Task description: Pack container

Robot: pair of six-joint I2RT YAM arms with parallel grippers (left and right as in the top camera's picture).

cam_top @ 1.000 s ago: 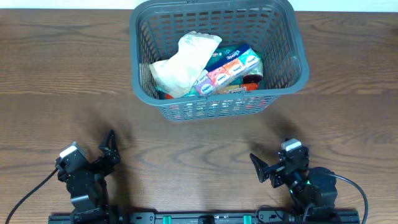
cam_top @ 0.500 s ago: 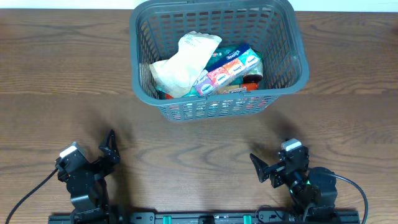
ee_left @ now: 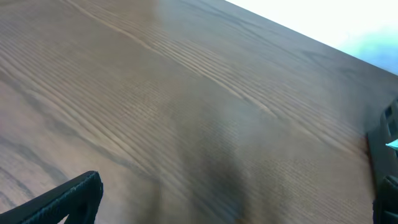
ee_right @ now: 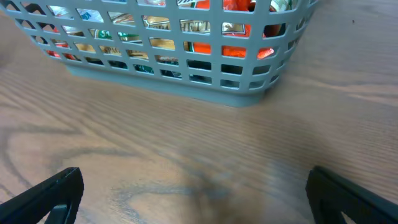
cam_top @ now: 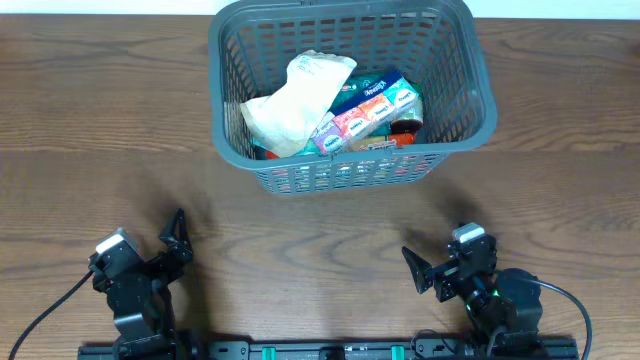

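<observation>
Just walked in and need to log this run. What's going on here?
Nothing is being handled right now. The container sits at the far side of the table, already holding a white pouch and some colourful boxes. Both arms are drawn in at the near edge, the left end effector and right end effector open and empty.

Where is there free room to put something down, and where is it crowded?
Bare table lies between the container and the left gripper and right gripper, and on both sides of the container. Inside is crowded: white pouch and colourful packets pile together.
</observation>
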